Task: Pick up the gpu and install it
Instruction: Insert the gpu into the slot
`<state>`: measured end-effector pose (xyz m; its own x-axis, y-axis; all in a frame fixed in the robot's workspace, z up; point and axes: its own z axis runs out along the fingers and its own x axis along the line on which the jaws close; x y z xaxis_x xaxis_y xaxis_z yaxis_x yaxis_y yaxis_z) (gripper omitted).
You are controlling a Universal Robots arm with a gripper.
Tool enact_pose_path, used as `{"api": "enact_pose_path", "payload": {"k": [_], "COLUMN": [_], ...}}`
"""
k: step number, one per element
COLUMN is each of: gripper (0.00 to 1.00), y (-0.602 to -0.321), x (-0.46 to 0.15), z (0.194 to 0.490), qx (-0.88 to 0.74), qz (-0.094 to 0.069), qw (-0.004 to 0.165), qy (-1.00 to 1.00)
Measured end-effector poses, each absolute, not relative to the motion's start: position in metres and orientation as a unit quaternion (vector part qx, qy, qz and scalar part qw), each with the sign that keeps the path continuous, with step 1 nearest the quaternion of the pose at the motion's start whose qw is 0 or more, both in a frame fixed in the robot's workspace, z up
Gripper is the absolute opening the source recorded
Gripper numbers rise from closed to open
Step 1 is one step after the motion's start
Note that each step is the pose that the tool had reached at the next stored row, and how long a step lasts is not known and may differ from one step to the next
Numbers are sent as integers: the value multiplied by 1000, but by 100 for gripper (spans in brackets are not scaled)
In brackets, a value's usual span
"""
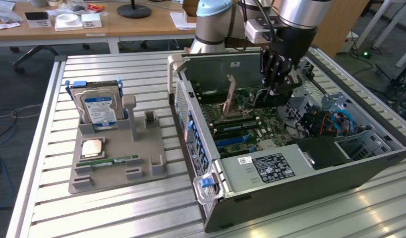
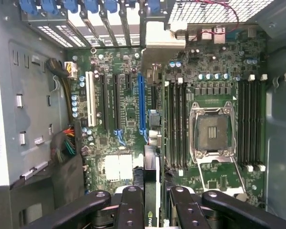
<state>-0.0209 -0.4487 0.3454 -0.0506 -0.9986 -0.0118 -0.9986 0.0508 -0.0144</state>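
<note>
My gripper reaches down into the open computer case and is shut on the gpu, a dark card held upright on its edge. The card's silver end bracket points toward the case's slotted rear wall. In the wrist view the gpu runs edge-on between my black fingers, with my gripper closed on it and its bracket at the far end. The card hangs over the motherboard, close beside the long blue slot. Whether it touches the slot I cannot tell.
On the slatted table, at the exterior view's left, a grey holder carries a hard drive, a processor and a memory stick. Inside the case are the processor socket, memory slots and a cable bundle.
</note>
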Motion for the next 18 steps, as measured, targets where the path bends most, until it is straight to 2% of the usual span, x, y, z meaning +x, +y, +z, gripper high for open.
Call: {"api": "enact_pose_path", "payload": {"k": [18], "gripper": [26], "y": [-449], "x": [-21], "z": [338], "qx": [-689], "qz": [-1], "qw": [9], "qy": [725]}}
